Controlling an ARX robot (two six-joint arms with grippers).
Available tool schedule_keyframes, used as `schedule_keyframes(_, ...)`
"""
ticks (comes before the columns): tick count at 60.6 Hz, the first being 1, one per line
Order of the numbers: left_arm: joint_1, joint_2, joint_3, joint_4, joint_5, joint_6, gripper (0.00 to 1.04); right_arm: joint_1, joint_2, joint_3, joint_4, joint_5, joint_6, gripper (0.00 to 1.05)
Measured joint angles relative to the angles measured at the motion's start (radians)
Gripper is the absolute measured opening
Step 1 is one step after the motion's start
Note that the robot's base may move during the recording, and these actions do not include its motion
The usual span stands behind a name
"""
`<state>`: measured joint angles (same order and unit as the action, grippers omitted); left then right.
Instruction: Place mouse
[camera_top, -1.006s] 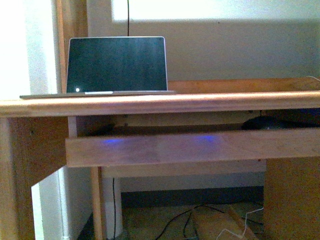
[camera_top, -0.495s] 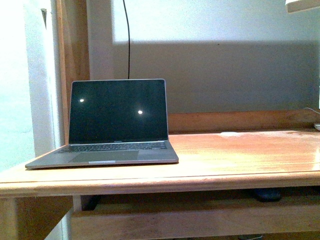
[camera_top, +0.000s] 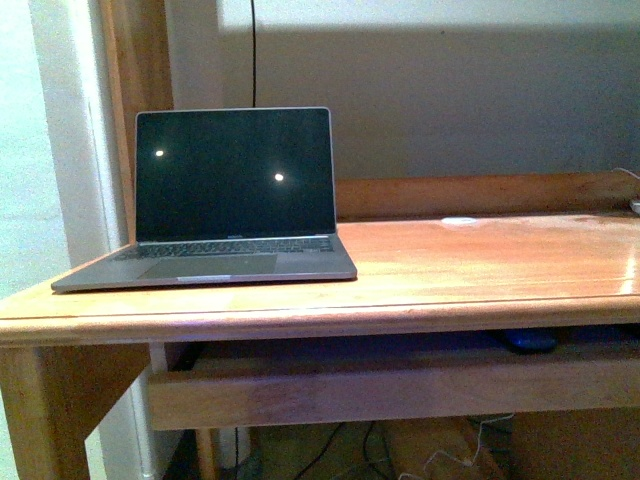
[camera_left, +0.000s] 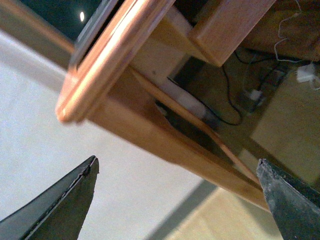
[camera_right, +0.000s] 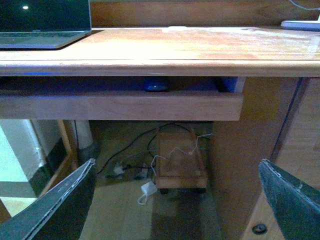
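The mouse is a small dark oval lying on the pull-out tray under the desk top, towards the right. It also shows in the right wrist view, behind the tray's front board. My right gripper is open and empty, low in front of the desk and well short of the mouse. My left gripper is open and empty, beside the desk's left corner. Neither arm shows in the front view.
An open laptop with a dark screen stands on the wooden desk at the left. A white thing lies at the desk's far right. Cables, a white adapter and a small wooden stand are on the floor underneath.
The front view has risen from tray height to above the desk top. The laptop's keyboard and the desk surface now show, and the mouse sits lower in the picture.
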<state>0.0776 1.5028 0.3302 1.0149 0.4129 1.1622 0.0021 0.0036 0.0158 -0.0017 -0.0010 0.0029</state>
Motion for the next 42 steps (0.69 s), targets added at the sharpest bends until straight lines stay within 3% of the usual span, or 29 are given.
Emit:
schedule_keyframes(7, -0.04, 0.163, 0.085, 0.093, 0.045, 0.153, 0.97, 0.0, 0.0, 0.0, 0.0, 0.0, 0.0, 0.97)
schedule_keyframes(20, -0.072, 0.383, 0.249, 0.134, 0.101, 0.286, 0.97, 0.0, 0.0, 0.0, 0.0, 0.0, 0.0, 0.97)
schedule_keyframes(42, -0.12, 0.615, 0.457, 0.183, 0.219, 0.333, 0.97, 0.0, 0.0, 0.0, 0.0, 0.0, 0.0, 0.97)
